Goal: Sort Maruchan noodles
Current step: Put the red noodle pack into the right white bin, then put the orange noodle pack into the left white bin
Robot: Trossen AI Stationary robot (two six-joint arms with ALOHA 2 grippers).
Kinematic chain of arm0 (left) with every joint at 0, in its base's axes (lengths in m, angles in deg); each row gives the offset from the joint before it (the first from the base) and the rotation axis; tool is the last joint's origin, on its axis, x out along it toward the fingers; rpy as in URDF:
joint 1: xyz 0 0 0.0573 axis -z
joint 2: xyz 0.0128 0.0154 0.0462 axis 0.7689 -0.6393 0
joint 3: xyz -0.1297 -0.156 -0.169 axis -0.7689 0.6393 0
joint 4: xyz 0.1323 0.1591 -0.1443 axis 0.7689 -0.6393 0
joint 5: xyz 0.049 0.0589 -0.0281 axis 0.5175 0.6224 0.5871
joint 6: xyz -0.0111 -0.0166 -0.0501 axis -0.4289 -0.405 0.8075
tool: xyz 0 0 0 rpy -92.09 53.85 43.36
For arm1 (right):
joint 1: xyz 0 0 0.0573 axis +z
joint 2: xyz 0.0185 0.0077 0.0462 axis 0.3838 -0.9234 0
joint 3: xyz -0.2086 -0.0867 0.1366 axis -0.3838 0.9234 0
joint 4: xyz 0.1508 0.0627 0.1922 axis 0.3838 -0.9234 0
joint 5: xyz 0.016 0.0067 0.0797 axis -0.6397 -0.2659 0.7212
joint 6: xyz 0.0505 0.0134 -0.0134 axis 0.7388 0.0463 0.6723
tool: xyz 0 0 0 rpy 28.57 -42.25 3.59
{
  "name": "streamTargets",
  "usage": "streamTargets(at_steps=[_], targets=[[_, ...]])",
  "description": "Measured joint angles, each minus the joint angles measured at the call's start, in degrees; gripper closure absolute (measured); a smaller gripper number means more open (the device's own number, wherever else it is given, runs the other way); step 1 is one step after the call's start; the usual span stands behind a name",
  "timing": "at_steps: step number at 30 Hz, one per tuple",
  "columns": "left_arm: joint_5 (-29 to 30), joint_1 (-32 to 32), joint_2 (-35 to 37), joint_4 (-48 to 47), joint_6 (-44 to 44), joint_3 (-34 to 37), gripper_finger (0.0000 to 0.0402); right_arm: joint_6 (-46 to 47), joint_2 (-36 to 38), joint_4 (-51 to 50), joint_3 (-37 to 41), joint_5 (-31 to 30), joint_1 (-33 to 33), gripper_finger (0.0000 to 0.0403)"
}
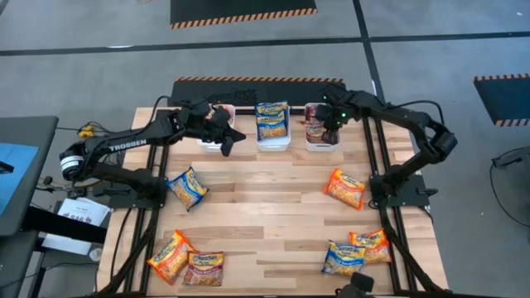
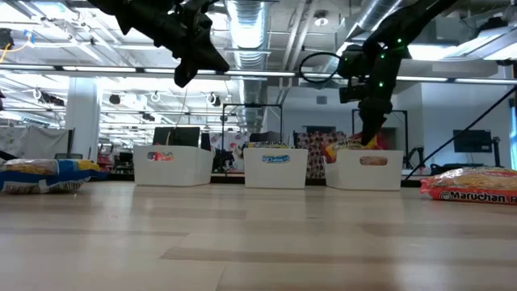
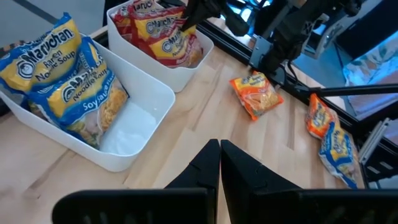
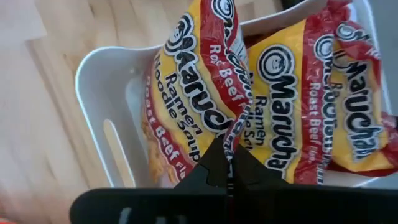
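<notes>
Both claws (image 3: 219,163) (image 4: 227,163) closed, raised.

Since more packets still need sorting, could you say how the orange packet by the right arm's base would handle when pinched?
The orange packet looks crinkly and glossy, so probably light and slippery. Its loose edges would likely flop. It lies flat, so rolling seems unlikely.

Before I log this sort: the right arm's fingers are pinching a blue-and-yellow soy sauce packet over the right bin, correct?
Not quite. The packet pinched by the right gripper over the right bin is a dark red Roast Beef one, not blue-and-yellow soy sauce. The right wrist view shows its label.
</notes>
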Motion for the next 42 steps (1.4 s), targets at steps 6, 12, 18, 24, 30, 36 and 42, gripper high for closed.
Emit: streamTargets(at_steps=[6,12,18,24,30,36,42], targets=[[-0.8,-0.3,0.0,0.0,0.0,0.0,0.0401,0.5,0.1,0.1,0.0,-3.6,0.6,0.0379],[-1.3,-0.3,0.0,0.0,0.1,0.0,0.0401,1.0,0.1,-1.8,0.0,-4.4,1.6,0.0328],[-2.6,-0.3,0.0,-0.1,0.6,0.0,0.0402,1.8,1.0,-2.2,0.0,-5.0,3.6,0.0273],[-5.3,-0.3,0.5,-2.5,0.9,0.0,0.0401,2.3,5.0,-4.6,-3.7,-5.7,4.7,0.0237],[-5.1,-0.2,2.9,-13.4,0.9,-1.6,0.0401,6.1,9.8,-4.8,-8.8,-5.5,5.2,0.023],[-17.1,0.5,4.0,-20.7,5.0,-1.6,0.0396,6.8,13.4,-4.8,-11.8,-5.1,7.0,0.0231],[-26.0,1.3,3.0,-29.5,6.8,-1.6,0.0355,8.1,15.2,-4.9,-11.8,-5.1,8.5,0.0231]])
